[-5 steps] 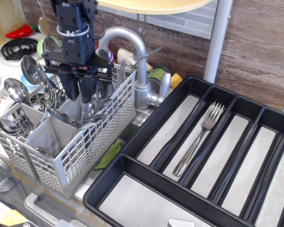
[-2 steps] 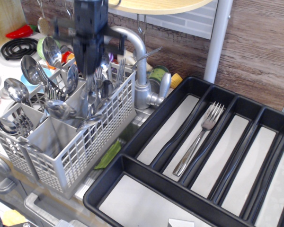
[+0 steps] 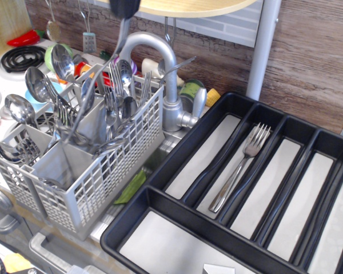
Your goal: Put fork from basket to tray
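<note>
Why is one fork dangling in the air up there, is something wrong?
Nothing looks broken. The gripper, mostly out of frame at the top, holds a fork hanging above the basket. Another fork lies neatly in the tray.

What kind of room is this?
Most likely a kitchen, maybe a toy one: there's a tap over a sink, a stove burner at the left, and a basket full of spoons and forks beside a cutlery tray.
</note>
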`<state>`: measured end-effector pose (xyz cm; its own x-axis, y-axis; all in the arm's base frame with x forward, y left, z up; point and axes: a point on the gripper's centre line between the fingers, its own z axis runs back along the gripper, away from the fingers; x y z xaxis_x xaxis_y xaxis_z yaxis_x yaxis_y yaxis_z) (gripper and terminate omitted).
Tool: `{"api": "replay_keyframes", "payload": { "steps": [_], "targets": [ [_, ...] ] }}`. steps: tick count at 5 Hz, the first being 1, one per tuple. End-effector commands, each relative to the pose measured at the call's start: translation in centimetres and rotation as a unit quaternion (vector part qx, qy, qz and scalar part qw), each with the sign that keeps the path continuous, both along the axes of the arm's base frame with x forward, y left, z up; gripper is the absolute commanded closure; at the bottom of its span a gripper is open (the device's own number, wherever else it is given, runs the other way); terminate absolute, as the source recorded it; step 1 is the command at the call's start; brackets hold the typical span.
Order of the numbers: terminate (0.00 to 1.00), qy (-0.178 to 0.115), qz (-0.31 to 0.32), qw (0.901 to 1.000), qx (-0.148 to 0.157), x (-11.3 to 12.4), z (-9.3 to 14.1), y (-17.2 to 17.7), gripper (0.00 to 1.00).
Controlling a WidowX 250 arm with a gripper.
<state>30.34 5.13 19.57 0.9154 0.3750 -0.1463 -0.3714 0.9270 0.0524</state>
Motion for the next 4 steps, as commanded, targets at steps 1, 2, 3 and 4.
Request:
{"api": "replay_keyframes", "payload": {
  "steps": [1,2,3,4],
  "targets": [
    [0.00,0.002,0.074,0.9953,-0.063,2.9,3.5,-3.0,1.00],
    [0.00,0.001,0.084,0.9932,-0.081,4.4,3.9,-4.4,1.00],
    [0.00,-0.026,0.065,0.9944,-0.080,5.4,3.1,-5.6,1.00],
    [0.00,-0.059,0.037,0.9934,-0.091,5.7,1.0,-6.2,1.00]
  ]
}}
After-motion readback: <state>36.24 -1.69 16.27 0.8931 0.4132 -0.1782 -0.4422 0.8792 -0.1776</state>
